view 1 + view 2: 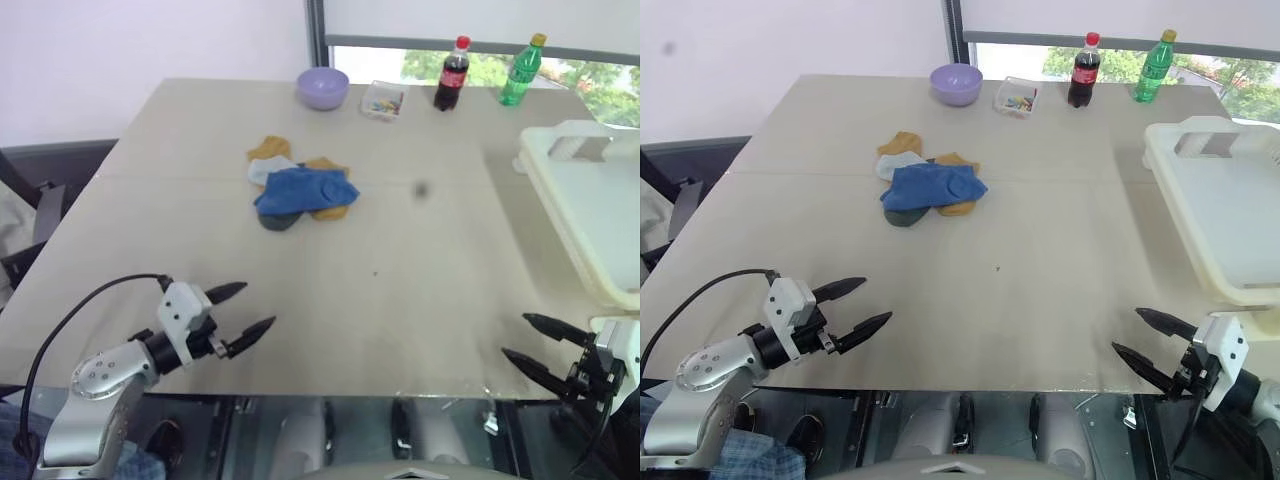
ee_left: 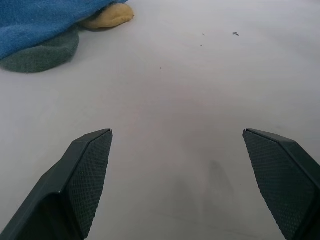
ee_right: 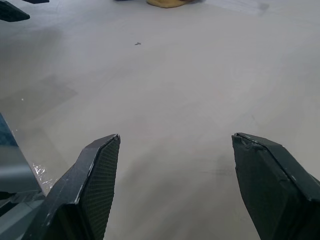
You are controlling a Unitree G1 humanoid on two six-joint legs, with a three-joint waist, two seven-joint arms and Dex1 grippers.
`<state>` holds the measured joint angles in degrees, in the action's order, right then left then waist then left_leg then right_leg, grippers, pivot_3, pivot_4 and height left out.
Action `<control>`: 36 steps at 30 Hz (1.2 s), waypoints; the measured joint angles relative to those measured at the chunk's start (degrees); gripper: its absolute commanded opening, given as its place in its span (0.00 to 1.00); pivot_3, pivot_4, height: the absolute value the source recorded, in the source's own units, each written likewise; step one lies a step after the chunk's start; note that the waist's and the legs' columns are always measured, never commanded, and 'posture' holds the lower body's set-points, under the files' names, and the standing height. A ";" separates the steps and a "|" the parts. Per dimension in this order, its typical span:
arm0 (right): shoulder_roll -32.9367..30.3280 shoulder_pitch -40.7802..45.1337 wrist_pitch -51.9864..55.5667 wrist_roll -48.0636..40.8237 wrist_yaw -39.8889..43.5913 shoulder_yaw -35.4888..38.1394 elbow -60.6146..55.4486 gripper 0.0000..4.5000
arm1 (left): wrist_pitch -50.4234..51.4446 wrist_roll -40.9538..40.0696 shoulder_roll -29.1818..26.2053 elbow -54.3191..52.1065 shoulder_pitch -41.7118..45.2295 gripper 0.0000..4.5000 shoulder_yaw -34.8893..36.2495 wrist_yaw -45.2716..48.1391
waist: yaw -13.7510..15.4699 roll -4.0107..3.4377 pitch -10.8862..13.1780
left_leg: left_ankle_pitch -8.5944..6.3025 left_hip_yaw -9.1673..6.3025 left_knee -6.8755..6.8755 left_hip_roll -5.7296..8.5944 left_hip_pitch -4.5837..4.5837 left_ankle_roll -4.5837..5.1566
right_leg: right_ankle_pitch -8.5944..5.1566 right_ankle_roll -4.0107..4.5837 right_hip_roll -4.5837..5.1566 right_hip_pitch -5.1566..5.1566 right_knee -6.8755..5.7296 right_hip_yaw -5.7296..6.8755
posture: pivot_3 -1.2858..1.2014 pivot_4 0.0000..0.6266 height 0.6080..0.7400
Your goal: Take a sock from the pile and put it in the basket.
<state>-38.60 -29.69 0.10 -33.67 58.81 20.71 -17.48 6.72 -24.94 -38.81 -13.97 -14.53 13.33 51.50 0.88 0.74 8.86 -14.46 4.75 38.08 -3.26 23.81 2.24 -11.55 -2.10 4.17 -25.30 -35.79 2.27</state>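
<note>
The pile lies mid-surface, well apart from both claws; the basket sits at the right edge, partly cut off. Socks look light, limp and easy to bunch, so pinch the top blue sock at a loose edge. Left claw and right claw gape empty. The lower socks are mostly hidden.

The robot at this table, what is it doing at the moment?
It has not picked up anything yet. The left gripper and the right gripper both hover open and empty over the near edge of the table. The pile of socks lies untouched near the middle of the table, a blue sock on top. The basket waits at the robot's right. A lilac bowl, a small tray and two bottles stand along the far edge.
</note>
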 measured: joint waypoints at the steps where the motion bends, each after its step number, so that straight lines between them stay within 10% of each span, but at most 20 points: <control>1: 0.00 0.00 0.00 0.00 0.02 0.00 0.00 0.81 | 0.00 0.00 0.00 0.00 0.00 1.00 0.00 0.00 | 0.00 0.00 0.00 | 0.00 0.00 0.00 0.00 0.00 0.00 | 0.00 0.00 0.00 0.00 0.00 0.00 | 0.52 0.24 0.97; 28: 0.79 0.39 2.33 0.42 -0.39 0.09 -3.51 0.81 | -1.42 0.50 2.21 1.94 3.34 1.00 -0.95 1.28 | 0.04 0.03 -0.02 | 0.02 -0.04 0.25 0.06 -0.05 0.03 | 0.02 0.00 -0.08 0.13 -0.16 0.01 | 0.52 0.24 0.97; 36: 1.14 2.48 5.23 -0.39 -3.10 -1.02 -9.95 0.81 | 4.16 7.73 9.29 2.10 16.25 1.00 -11.30 -8.47 | 0.21 0.15 -0.10 | 0.03 -0.13 0.38 0.14 -0.10 0.04 | 0.08 -0.08 -0.11 0.35 -0.17 0.03 | 0.52 0.24 0.97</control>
<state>-37.46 -27.21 5.32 -34.06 55.71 19.68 -27.43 10.88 -17.21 -29.52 -11.86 1.72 2.02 43.03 1.09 0.89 8.76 -14.43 4.63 38.46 -3.12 23.71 2.28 -11.47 -2.18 4.06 -24.94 -35.96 2.29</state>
